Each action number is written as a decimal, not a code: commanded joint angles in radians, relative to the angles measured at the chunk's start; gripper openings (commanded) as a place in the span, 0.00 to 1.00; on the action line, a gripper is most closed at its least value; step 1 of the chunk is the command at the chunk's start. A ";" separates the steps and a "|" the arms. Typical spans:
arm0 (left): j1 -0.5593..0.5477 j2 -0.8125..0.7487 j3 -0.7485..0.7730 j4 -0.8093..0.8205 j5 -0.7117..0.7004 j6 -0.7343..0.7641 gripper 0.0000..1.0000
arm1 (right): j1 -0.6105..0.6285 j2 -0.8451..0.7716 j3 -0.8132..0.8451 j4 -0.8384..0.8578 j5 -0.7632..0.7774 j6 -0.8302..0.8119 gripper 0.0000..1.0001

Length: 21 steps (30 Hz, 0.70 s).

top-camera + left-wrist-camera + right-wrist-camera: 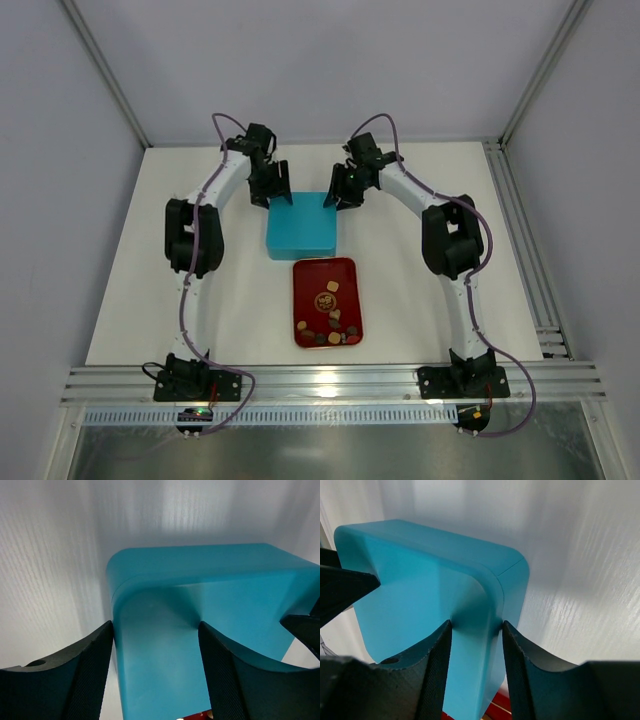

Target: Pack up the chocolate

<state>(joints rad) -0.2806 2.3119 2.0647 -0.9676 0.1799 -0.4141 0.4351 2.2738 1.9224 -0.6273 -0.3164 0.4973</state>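
Several small brown, tan and cream pieces of chocolate [330, 325] lie in a red tray [306, 275] at mid table, most of them at its near end. A blue box [300, 228] sits just beyond the tray. My left gripper [270, 193] straddles the box's far left corner, and in the left wrist view [155, 625] both fingers touch the blue box [200, 575]. My right gripper [341, 193] is at the far right corner, and in the right wrist view [476, 623] its fingers pinch the blue box [420, 570] at that corner.
The white table runs to grey walls at the back and sides. A metal rail [330, 382] crosses the near edge by the arm bases. A sliver of the red tray [495, 712] shows under the box in the right wrist view.
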 commanded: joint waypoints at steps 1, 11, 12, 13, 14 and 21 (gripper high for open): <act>-0.048 0.142 -0.124 -0.094 0.075 -0.058 0.66 | 0.002 0.064 0.023 0.003 -0.021 -0.023 0.46; -0.020 0.109 -0.098 -0.069 0.082 -0.075 0.71 | -0.041 0.058 0.093 0.023 -0.047 -0.043 0.53; -0.019 0.107 -0.085 -0.065 0.085 -0.074 0.72 | -0.044 0.059 0.108 0.021 -0.049 -0.045 0.54; -0.014 0.106 -0.072 -0.068 0.086 -0.068 0.72 | -0.047 0.056 0.113 0.015 -0.047 -0.042 0.55; -0.009 0.106 -0.057 -0.074 0.075 -0.058 0.73 | -0.052 0.052 0.116 0.018 -0.046 -0.043 0.56; 0.017 0.084 0.118 -0.112 0.034 -0.023 0.77 | -0.096 -0.046 0.102 0.054 -0.012 -0.046 0.63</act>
<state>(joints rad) -0.2737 2.3569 2.1292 -1.0172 0.3302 -0.4858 0.3656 2.3177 1.9923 -0.6151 -0.3412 0.4652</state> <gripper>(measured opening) 0.764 0.618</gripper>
